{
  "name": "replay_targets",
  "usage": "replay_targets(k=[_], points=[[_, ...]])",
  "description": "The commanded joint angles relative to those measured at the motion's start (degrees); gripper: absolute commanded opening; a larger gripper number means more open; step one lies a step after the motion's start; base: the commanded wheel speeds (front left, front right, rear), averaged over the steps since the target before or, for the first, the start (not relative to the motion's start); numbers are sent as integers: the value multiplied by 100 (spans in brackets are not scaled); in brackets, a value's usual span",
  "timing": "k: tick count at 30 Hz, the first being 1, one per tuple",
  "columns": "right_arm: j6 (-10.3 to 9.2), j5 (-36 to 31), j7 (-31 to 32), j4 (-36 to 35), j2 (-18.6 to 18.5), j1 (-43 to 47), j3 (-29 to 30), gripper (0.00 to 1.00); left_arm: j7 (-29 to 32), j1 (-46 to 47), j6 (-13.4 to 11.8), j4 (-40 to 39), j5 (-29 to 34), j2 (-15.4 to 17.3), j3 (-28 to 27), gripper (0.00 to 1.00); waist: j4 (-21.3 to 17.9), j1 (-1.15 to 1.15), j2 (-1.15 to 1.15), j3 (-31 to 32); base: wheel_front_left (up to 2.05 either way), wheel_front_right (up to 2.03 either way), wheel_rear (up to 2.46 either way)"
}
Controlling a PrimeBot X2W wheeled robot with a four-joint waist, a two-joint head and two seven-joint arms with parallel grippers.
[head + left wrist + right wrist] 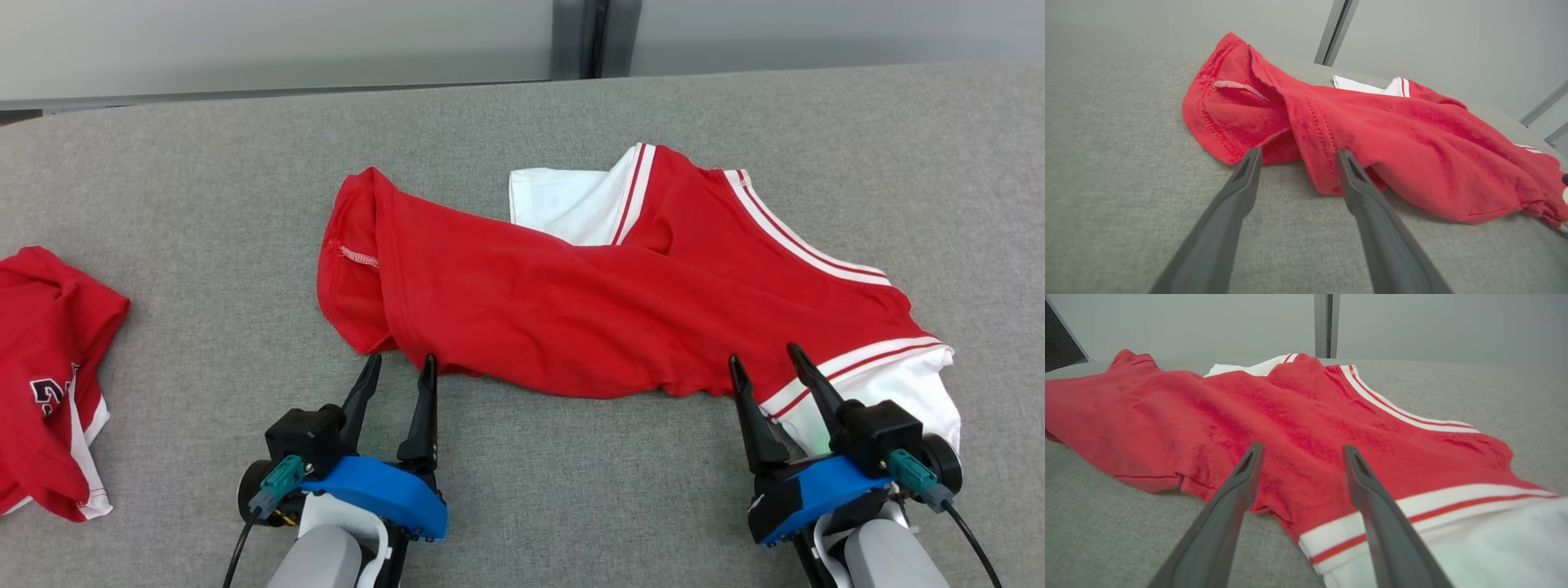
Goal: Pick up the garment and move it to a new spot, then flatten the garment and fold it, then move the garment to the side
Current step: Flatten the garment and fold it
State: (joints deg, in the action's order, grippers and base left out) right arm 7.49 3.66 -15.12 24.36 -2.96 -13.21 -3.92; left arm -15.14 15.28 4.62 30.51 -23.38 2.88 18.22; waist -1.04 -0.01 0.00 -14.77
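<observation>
Sprawling rumpled across grey table [522,490], red white-sleeved garment [588,310]; left end effector [402,364] and right end effector [763,358] both agape, empty.

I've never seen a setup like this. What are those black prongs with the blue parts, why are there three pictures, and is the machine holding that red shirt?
It is a two-armed robot. The wide picture comes from a camera on its head, looking down at a grey table. The black prongs are the fingers of its left hand and right hand.

The other two pictures come from cameras on each wrist, looking along that hand's own fingers, so you see the left hand and right hand up close.

A red shirt with white sleeves and striped trim lies crumpled on the table. A second red garment lies at the far left.

Nothing is held: both hands are open at the shirt's near edge.
</observation>
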Motion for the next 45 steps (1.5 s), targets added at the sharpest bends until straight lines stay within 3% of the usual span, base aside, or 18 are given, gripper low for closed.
replay_targets(k=[1, 12, 13, 14, 17, 18, 25, 32, 38, 45], points=[[0, -11, -4, -31, 1, 34, 8, 100, -1, 112, 95, -5, -89, 2, 47, 100, -17, 1, 0, -61, 0, 0, 0], [0, -37, -4, -74, -24, -77, 12, 100, -1, 331, 282, -8, -301, 0, 148, 98, -118, 1, 0, -235, 0, 0, 0], [0, -35, -4, -68, -25, -84, 11, 100, -1, 328, 294, -54, -364, 2, 175, 81, -122, 1, 0, -244, 0, 0, 0], [0, -37, -4, -61, -24, -90, 6, 100, -1, 328, 299, -90, -393, 2, 240, 58, -120, 1, 0, -252, 0, 0, 0], [0, -18, -4, -47, -21, -104, 9, 100, -1, 350, 288, -241, -545, 2, 507, 22, -84, 1, 0, -261, 0, 0, 0], [0, 5, -4, -29, -18, -117, -20, 100, -1, 382, 288, -299, -578, 9, 598, 0, -54, 1, 0, -265, 0, 0, 0], [0, 20, -3, 18, -13, -102, -7, 100, -1, 371, 290, -651, -374, 4, 504, 0, 44, 1, 0, -110, 0, 0, 0], [0, 63, -3, 168, -5, 206, 103, 100, -1, -10, 290, -1325, -1, 19, 497, 0, 322, 1, 0, 490, 0, 0, 0], [0, 232, -3, 273, -2, 516, 93, 100, -1, -430, 289, -1506, 138, 223, 757, 0, 620, 1, 0, 987, 0, 0, 0], [0, 334, -3, 293, 0, 670, 30, 100, -1, -938, 289, -1348, 49, 578, 794, 0, 740, 1, 0, 1091, 0, 0, 0]])
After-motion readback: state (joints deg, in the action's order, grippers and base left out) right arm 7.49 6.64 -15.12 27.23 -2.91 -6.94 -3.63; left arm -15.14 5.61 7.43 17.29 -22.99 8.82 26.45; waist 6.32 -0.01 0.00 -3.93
